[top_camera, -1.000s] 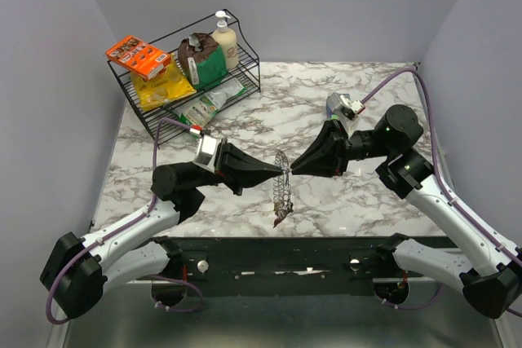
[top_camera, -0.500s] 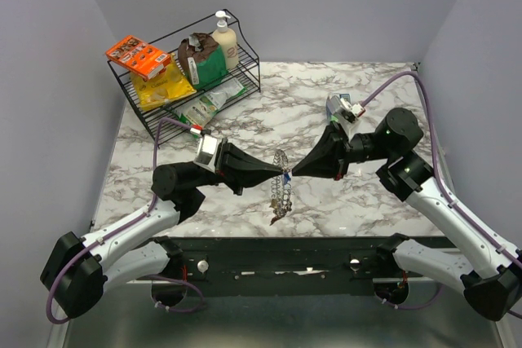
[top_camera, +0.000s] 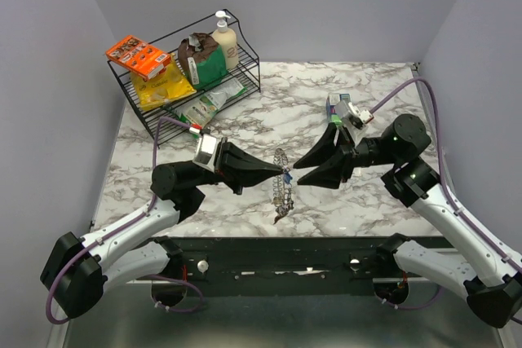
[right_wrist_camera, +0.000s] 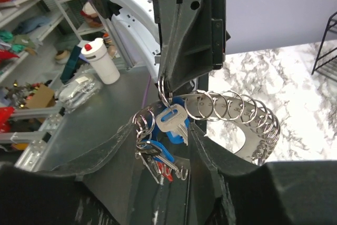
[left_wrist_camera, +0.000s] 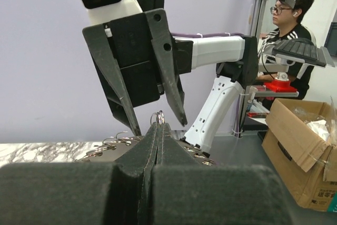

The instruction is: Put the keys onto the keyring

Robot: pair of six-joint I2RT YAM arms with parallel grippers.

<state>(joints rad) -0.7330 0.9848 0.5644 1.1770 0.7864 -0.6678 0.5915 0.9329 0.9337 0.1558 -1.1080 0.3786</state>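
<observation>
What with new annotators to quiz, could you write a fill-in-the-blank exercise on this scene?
1. The left gripper is ___ on the top of the keyring, which hangs below it.
2. The right gripper, facing it, has its jaws ___.
3. In the right wrist view, the key just under the left gripper's tips has a white and ___ head.
4. The wire rack stands at the table's back ___ corner.

Missing words: shut; open; blue; left.

Keyring pinched at one end by left gripper. Blue-white key hangs just under the pinch, other keys bunched below. Right gripper spread wide, flanking them.
</observation>
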